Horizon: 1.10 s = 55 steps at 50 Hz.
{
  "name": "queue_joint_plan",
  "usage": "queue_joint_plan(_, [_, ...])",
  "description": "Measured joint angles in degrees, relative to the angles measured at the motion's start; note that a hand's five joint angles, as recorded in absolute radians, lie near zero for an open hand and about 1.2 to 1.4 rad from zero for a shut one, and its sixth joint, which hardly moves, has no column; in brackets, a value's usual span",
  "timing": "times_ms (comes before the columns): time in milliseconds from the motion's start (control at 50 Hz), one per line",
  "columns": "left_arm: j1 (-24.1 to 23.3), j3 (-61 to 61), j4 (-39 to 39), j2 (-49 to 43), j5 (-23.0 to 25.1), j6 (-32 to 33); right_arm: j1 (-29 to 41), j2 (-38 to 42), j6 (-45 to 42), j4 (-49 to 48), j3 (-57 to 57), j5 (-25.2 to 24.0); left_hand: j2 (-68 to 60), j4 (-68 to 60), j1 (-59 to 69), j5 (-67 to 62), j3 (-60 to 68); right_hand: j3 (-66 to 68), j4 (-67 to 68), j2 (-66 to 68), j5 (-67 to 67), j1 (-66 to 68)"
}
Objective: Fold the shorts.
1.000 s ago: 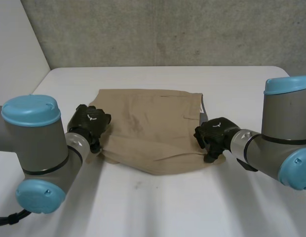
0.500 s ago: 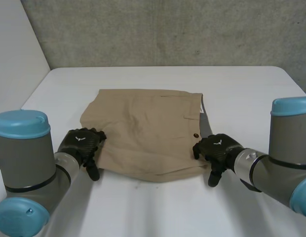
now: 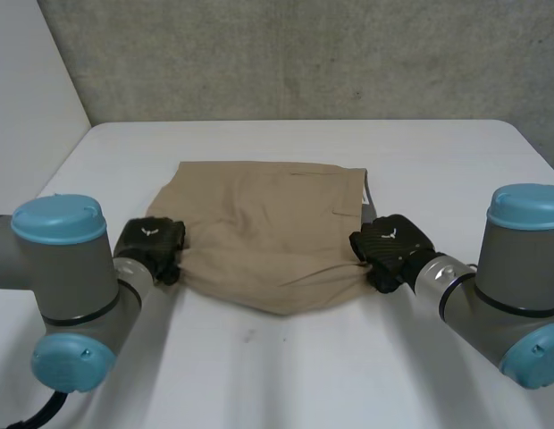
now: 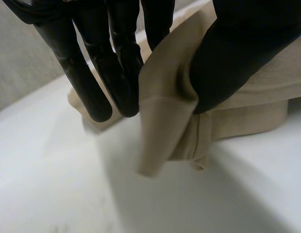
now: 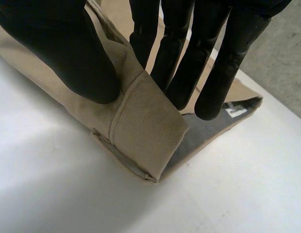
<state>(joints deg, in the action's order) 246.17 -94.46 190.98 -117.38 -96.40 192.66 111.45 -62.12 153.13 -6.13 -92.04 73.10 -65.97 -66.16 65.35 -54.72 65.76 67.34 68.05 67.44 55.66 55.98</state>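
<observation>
The khaki shorts (image 3: 268, 214) lay in the middle of the white surface (image 3: 286, 375), their far edge flat and straight, their near edge drawn into a sagging curve between the two hands.

The left hand (image 3: 150, 246) sat at the near left corner of the shorts. In the left wrist view the left hand (image 4: 238, 53) was grasping that corner: its thumb pressed a folded strip of the cloth (image 4: 165, 121) against its fingers (image 4: 116, 63), which ran nearly straight. The hemmed end of the strip hung free beyond the thumb, over the surface (image 4: 53, 184).

The right hand (image 3: 391, 248) sat at the near right corner. In the right wrist view the right hand (image 5: 63, 53) was likewise clamped on the cloth, its thumb on top of the stitched hem (image 5: 141, 131) and its fingers (image 5: 213, 63) behind it. Just beyond those fingertips the dark grey inside of the shorts (image 5: 209, 133) showed, with a small white label (image 5: 235, 110) at its edge.

The left arm (image 3: 71, 286) and the right arm (image 3: 509, 295) reached in from either side of the surface. A grey concrete wall (image 3: 304, 54) stood behind it.
</observation>
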Motion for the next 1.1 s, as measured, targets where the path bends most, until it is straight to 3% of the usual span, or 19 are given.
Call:
queue_joint_plan(220, [-0.7, 1.2, -2.4, 13.1, 0.1, 5.6, -0.1, -7.5, -3.7, 8.8, 4.8, 1.0, -2.1, -2.4, 0.0, -0.4, 2.2, 0.0, 0.0, 0.0, 0.0, 0.0])
queue_joint_plan(360, [-1.6, 2.6, -10.4, 30.0, 1.0, 16.7, 0.0, -17.3, -6.3, 23.8, 14.7, 1.2, -2.2, -2.5, 0.0, -0.4, 2.3, 0.0, 0.2, 0.0, 0.0, 0.0])
queue_joint_plan(480, [-1.8, 3.4, -15.7, 33.9, 3.0, 22.3, 0.1, -20.1, -6.6, 32.1, 20.6, 1.1, -2.2, -2.5, 0.0, -0.4, 2.3, 0.0, 0.2, 0.0, 0.1, 0.0])
queue_joint_plan(600, [-1.8, 2.9, -18.2, 29.7, 4.2, 24.1, 0.2, -18.5, -6.6, 35.1, 22.1, 1.1, -2.2, -2.5, 0.0, -0.4, 2.3, 0.0, 0.2, 0.0, 0.7, 0.0])
queue_joint_plan(740, [-1.1, 5.0, -17.4, 15.8, 4.2, 24.6, 0.7, -8.4, -7.6, 34.7, 23.3, 2.6, -2.3, -2.5, 0.0, -0.4, 2.4, 0.0, 0.2, 0.0, 0.7, 0.0])
queue_joint_plan(860, [0.1, 12.6, -12.5, 4.5, 3.9, 28.2, 1.3, 2.0, -8.3, 30.4, 30.9, 7.0, -2.3, -2.5, 0.0, -0.4, 2.5, 0.0, 0.2, 0.0, 0.7, 0.0])
queue_joint_plan(1000, [1.2, 25.1, -5.8, -1.9, 3.8, 33.5, 1.7, 7.9, -8.1, 20.7, 41.6, 9.8, -2.5, -2.5, 0.0, -0.4, 2.5, 0.0, 0.2, 0.0, 0.7, 0.0])
queue_joint_plan(1020, [1.4, 32.7, -2.0, -3.3, 3.8, 35.2, 1.8, 9.4, -7.8, 11.7, 48.1, 10.5, -2.5, -2.5, 0.0, -0.4, 2.5, 0.0, 0.2, 0.0, 0.7, 0.0])
queue_joint_plan(1100, [1.3, 41.8, 4.4, -3.7, 3.9, 35.2, 2.0, 9.6, -7.5, -1.3, 54.2, 11.0, -2.6, -2.5, 0.0, -0.4, 2.5, 0.0, 0.2, 0.0, 0.7, 0.0])
